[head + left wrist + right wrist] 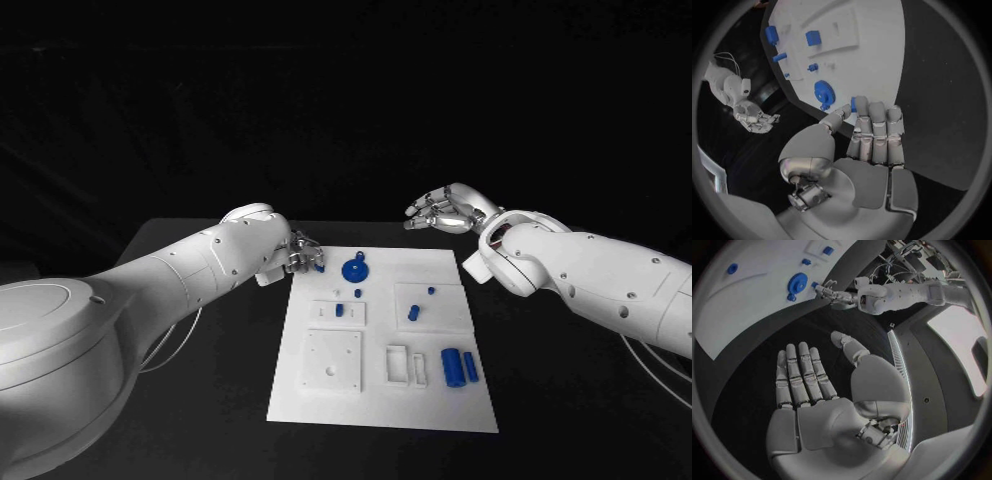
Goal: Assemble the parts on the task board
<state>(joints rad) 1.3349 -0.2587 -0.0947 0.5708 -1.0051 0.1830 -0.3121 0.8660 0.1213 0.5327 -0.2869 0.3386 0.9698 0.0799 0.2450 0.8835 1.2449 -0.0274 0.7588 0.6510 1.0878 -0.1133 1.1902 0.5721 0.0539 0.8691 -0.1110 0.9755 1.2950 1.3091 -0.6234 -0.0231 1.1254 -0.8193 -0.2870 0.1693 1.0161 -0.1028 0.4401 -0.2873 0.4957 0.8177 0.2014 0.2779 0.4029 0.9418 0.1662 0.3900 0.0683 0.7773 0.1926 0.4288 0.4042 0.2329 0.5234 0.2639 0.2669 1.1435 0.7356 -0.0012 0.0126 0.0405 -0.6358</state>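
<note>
The white task board (433,410) lies in the middle of the black table. A blue gear (355,269) (823,91) (797,283) stands near its far edge. My left hand (300,252) (870,135) is at the board's far left corner, thumb and fingers curled around a small blue part (853,104) (319,266). My right hand (450,210) (811,385) hangs raised beyond the board's far right corner, fingers stretched out and close together, holding nothing. Two blue cylinders (459,367) lie side by side at the near right of the board.
Small blue pegs (340,310) (414,311) sit in raised white blocks mid-board. White square fixtures (333,362) and slotted frames (405,366) occupy the near half. Cables (170,345) trail beside my left arm. Black table surface runs on both sides of the board.
</note>
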